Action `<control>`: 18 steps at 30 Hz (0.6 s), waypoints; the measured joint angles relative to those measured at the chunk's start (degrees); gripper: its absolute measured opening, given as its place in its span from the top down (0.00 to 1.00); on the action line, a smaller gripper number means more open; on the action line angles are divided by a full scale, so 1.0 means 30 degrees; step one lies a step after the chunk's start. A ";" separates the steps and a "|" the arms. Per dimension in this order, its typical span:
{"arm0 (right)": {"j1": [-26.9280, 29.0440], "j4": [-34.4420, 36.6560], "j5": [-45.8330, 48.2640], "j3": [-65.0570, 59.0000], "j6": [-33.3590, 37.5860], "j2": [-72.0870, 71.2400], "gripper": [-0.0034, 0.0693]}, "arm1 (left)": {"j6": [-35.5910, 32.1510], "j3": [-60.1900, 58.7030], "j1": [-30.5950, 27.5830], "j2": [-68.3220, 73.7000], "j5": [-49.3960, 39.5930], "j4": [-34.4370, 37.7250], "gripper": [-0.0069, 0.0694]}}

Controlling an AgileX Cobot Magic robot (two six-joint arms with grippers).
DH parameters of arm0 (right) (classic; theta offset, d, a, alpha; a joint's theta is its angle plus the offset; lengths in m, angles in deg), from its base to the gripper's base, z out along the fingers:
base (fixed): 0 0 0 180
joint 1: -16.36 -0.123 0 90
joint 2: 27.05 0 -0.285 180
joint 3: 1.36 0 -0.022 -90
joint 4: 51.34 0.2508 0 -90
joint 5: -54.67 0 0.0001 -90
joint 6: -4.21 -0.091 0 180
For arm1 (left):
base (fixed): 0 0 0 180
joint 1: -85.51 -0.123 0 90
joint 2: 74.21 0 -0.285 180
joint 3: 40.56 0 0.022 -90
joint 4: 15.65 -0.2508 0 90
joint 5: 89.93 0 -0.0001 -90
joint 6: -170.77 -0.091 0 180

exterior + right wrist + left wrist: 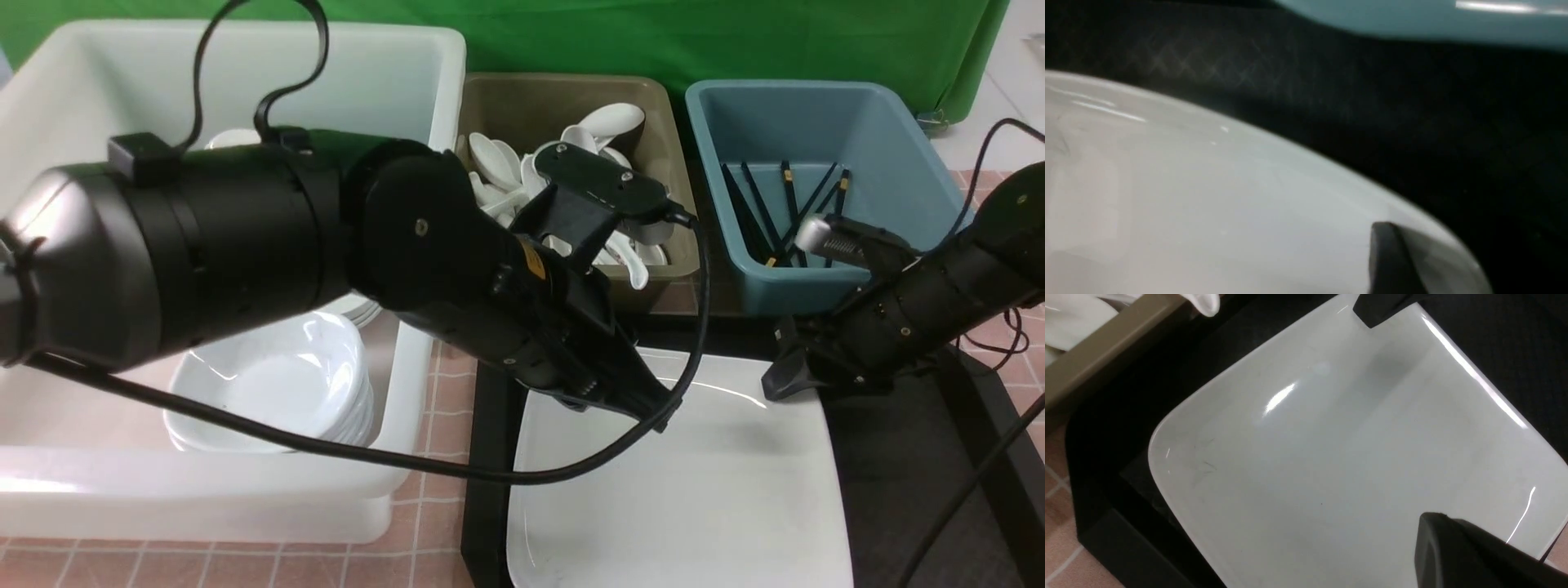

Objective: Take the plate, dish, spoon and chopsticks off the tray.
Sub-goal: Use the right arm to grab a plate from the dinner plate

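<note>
Two grippers sit over one plate, a large glossy white rounded square with a shallow raised rim. The plate lies flat on the tray, a black plastic rectangle with a raised rim and a diamond-pattern texture. It covers the tray's left half; the right half shows bare texture.

The left gripper points down over the plate's far-left area. The left wrist view shows matte black fingers above the glazed surface, and the left gripper is shut. Faint dark scratches mark the glaze near one rounded corner.

The right gripper is at the plate's far-right corner. The right wrist view shows one dark finger resting against the inner slope just inside the rim. Whether a second finger clamps from below cannot be told.

Three tubs stand beyond and beside the tray:
- a white tub on the left, holding stacked dishes, small and rounded;
- an olive-brown tub, holding white soup spoons in a pile;
- a blue tub, holding thin black chopsticks, crossed.
</note>
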 joint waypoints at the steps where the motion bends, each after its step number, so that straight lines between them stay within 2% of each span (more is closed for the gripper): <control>1: -0.0151 0.0025 0.0081 0.0000 0.0472 0.0062 0.58 | 0.0085 0.0000 0.0000 0.0000 -0.0001 -0.0053 0.91; 5: -0.0160 0.0024 0.0284 0.0035 0.1088 0.0062 0.59 | 0.0644 0.0008 0.0000 0.0000 -0.0147 -0.0586 0.91; 9: -0.0160 -0.0518 0.0746 0.0035 0.1061 -0.0485 0.61 | 0.2311 0.0491 0.0000 -0.0152 -0.1167 -0.2817 0.91; 11: -0.0160 -0.1193 0.1463 0.0000 0.1040 -0.1529 0.66 | 0.3794 0.1060 0.0000 -0.0469 -0.2274 -0.4843 0.91; 13: -0.0160 -0.1429 0.2063 0.0000 0.1021 -0.2654 0.71 | 0.4514 0.1530 -0.0144 -0.0827 -0.3007 -0.5895 0.91; 16: -0.0168 -0.1438 0.2922 0.0000 0.0963 -0.4406 0.78 | 0.4868 0.1886 -0.0681 -0.1414 -0.3663 -0.6257 0.91; 18: -0.0208 -0.1296 0.3552 0.0000 0.0735 -0.6228 0.84 | 0.5036 0.2044 -0.1721 -0.2161 -0.4157 -0.6276 0.91</control>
